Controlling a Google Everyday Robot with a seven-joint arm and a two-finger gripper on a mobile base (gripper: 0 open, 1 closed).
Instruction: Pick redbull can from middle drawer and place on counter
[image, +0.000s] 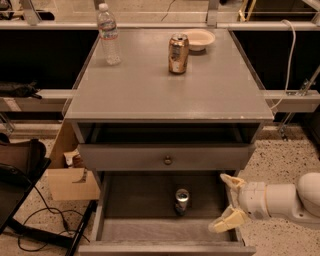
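The redbull can (181, 201) stands upright on the dark floor of the open middle drawer (135, 232), near its centre. My gripper (226, 202) is at the drawer's right side, to the right of the can and apart from it. Its two cream fingers (231, 182) are spread open and hold nothing. The grey counter (165, 87) above is the cabinet's flat top.
On the counter stand a clear water bottle (108, 35) at the back left, a gold-copper can (178, 53) and a white bowl (199, 39) at the back. A closed drawer front with a knob (168, 160) sits above the open drawer. A cardboard box (70, 175) and cables lie left.
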